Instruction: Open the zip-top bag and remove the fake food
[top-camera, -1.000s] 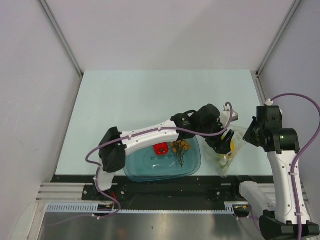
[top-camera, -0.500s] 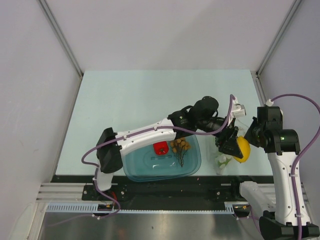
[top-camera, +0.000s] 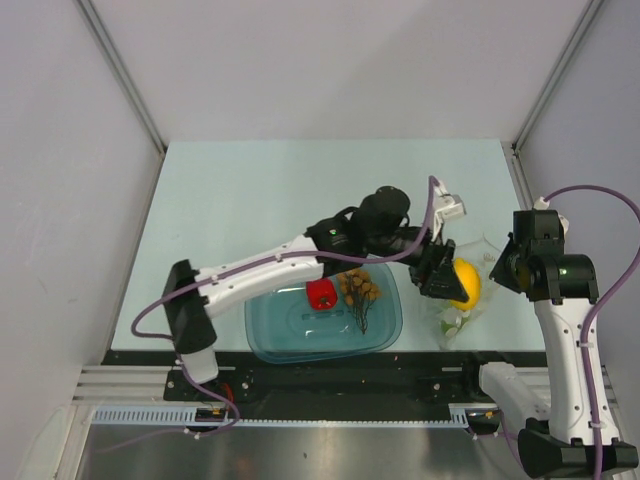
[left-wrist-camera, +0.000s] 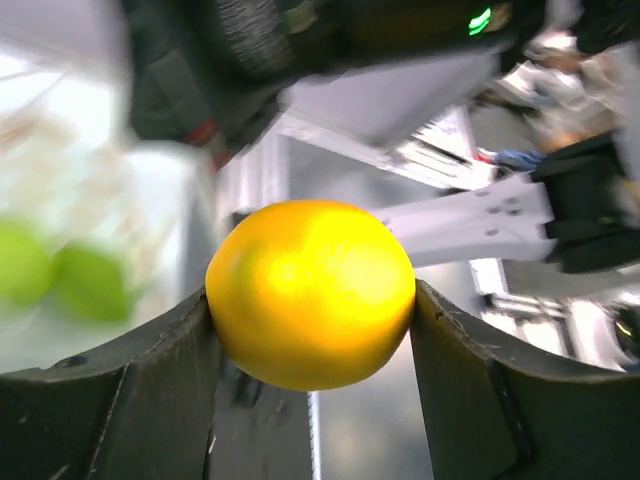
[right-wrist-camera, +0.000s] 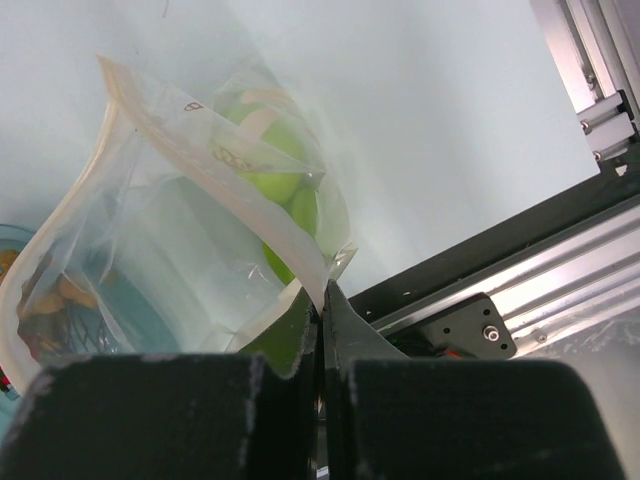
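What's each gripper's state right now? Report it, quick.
Left gripper: closed on the yellow toy fruit.
Right gripper: closed, pinching the rim of the zip-top bag.

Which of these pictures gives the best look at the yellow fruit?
The left wrist view: the yellow fruit is large near the middle, clamped in the left hand. The top view shows it small, beside that hand; the right wrist view misses it.

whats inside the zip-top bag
Yellow-green fruits show through the clear zip-top bag. Its lower folds behind the right gripper are covered, so anything more cannot be seen.
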